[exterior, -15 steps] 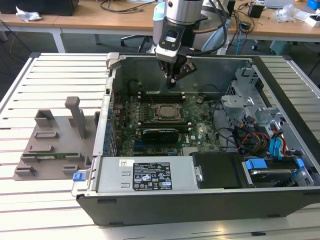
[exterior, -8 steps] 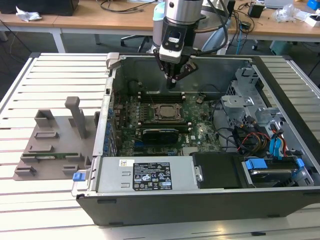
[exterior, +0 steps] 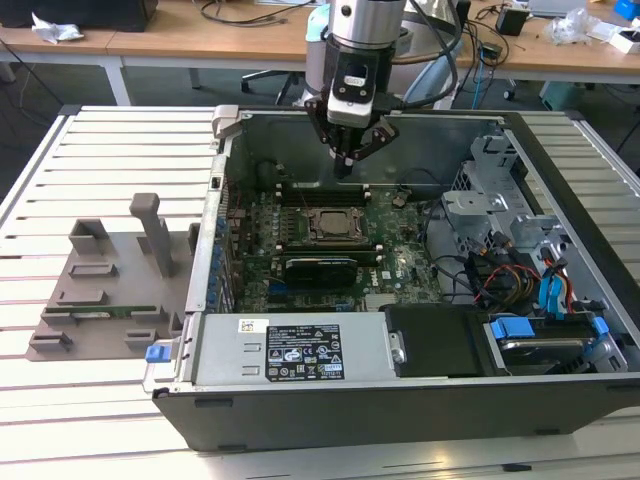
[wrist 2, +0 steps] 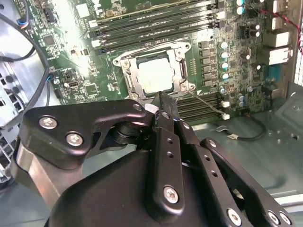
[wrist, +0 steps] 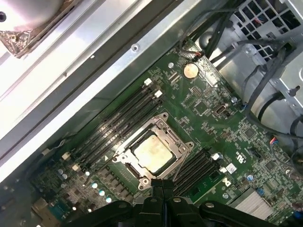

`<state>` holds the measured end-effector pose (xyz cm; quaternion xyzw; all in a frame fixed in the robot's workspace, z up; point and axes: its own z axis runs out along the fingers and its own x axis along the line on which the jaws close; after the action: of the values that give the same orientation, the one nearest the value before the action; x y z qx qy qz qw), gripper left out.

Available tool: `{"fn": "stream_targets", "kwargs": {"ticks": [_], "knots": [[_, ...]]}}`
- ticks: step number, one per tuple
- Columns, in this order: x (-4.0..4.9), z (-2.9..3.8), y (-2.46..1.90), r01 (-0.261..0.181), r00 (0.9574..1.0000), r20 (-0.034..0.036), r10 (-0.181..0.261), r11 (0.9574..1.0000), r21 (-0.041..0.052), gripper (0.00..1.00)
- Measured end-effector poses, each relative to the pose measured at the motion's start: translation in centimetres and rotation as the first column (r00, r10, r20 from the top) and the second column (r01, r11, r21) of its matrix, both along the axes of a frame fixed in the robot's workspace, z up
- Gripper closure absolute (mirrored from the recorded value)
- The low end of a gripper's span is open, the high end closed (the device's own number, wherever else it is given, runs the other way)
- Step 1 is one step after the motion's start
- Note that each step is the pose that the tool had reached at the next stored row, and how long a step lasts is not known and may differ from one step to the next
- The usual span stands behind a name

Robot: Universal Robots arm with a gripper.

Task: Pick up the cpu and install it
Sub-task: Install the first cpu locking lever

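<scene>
While held above the open PC case (exterior: pixel 560 190), the pincer (exterior: pixel 346 165) is seen clenched, fingertips pressed together w/ nothing between them. Just below and slightly ahead of it, the cpu (wrist 2: pixel 156 75) is seated flat in the motherboard socket (wrist: pixel 154 153), apart from the pincer. Memory slots (wrist: pixel 118 120) are seen alongside the socket.

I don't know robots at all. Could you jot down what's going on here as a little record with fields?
setting: open computer case on a slatted table
gripper: fingers closed together, holding nothing, hanging above the motherboard
cpu: lying in its socket, silver top facing up
gripper to cpu: apart, just above it
beside the case: grey tray at the exterior view's left
</scene>
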<state>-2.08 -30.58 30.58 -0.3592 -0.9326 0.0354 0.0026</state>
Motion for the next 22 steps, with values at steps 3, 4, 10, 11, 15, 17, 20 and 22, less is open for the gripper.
{"fn": "stream_targets", "kwargs": {"ticks": [3, 4, 10, 11, 15, 17, 20, 22], "knots": [[0.0, 0.0, 0.0, -0.034, 0.9994, 0.0, 0.034, 0.9994, 0.0, 0.89], [0.0, 0.0, 0.0, -0.043, 0.9991, 0.0, 0.043, 0.9991, 0.0, 0.89], [0.0, 0.0, 0.0, -0.13, 0.9915, 0.0, 0.13, 0.9915, 0.0, 0.89], [0.0, 0.0, 0.0, -0.146, 0.9892, 0.0, 0.146, 0.9892, 0.0, 0.89], [0.0, -0.01, 0.0, -0.2, 0.9798, 0.0, 0.2, 0.9798, 0.0001, 0.89], [0.0, 0.0, 0.0, -0.231, 0.973, 0.0, 0.231, 0.973, 0.0001, 0.89], [0.0, 0.0, 0.0, -0.266, 0.9641, 0.0, 0.266, 0.9641, 0.0, 0.89], [0.0, 0.0, 0.0, -0.289, 0.9573, 0.0001, 0.289, 0.9573, 0.0001, 0.89]]}}
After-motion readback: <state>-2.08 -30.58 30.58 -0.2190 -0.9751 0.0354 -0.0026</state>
